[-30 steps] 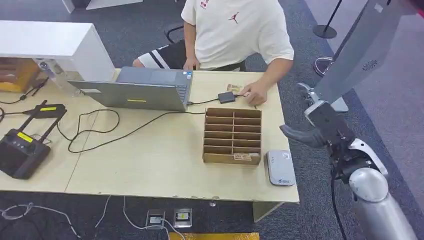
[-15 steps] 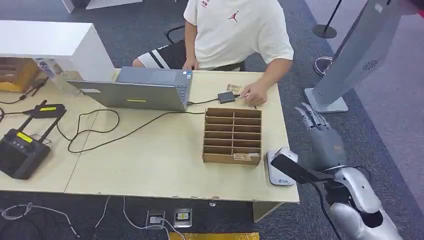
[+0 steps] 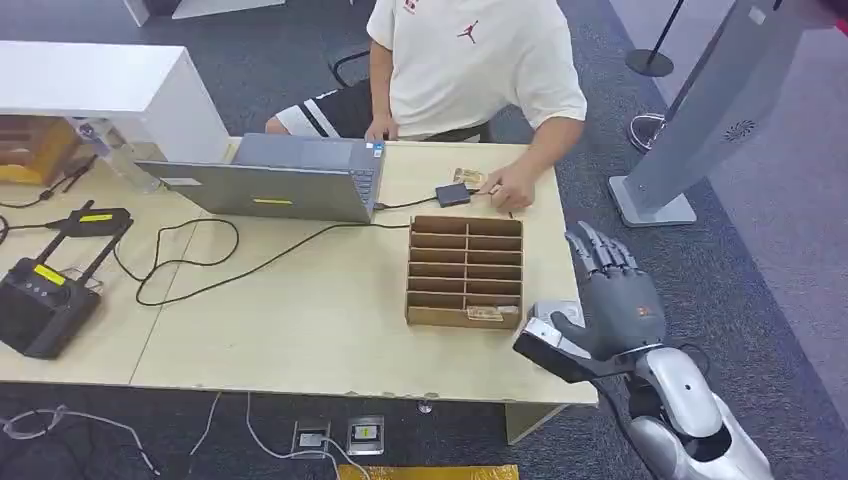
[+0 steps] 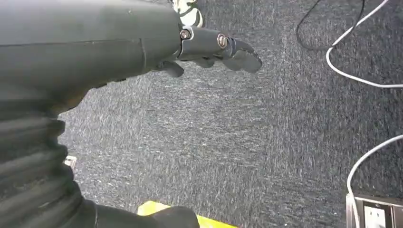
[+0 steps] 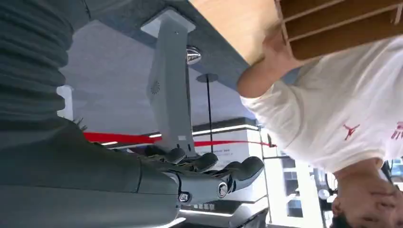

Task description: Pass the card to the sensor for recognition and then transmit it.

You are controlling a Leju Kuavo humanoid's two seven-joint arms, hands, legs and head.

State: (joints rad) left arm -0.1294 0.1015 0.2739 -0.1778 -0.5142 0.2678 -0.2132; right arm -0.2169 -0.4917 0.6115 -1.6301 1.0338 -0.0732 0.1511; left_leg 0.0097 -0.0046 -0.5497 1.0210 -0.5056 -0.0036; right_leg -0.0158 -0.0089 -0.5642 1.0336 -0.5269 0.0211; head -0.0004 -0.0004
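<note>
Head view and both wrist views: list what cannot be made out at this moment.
- White sensor, head view: mostly covered by the right hand.
- Card in the wooden organizer, head view: too small to read.
- Small item by the person's hand: too small to identify.
- Left hand, left wrist view: other fingers partly hidden behind the index finger.

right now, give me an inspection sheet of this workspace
surface: light wooden table, bare at the front.
job's things: brown slotted cardboard card box, a card in its nearest row; small white sensor pad beside it, partly hidden.
clutter: grey laptop, black controller.
hands: right hand open above the sensor pad; left hand hanging over carpet.
cables: black cable looping across the table.
surroundings: seated person in a white shirt.
</note>
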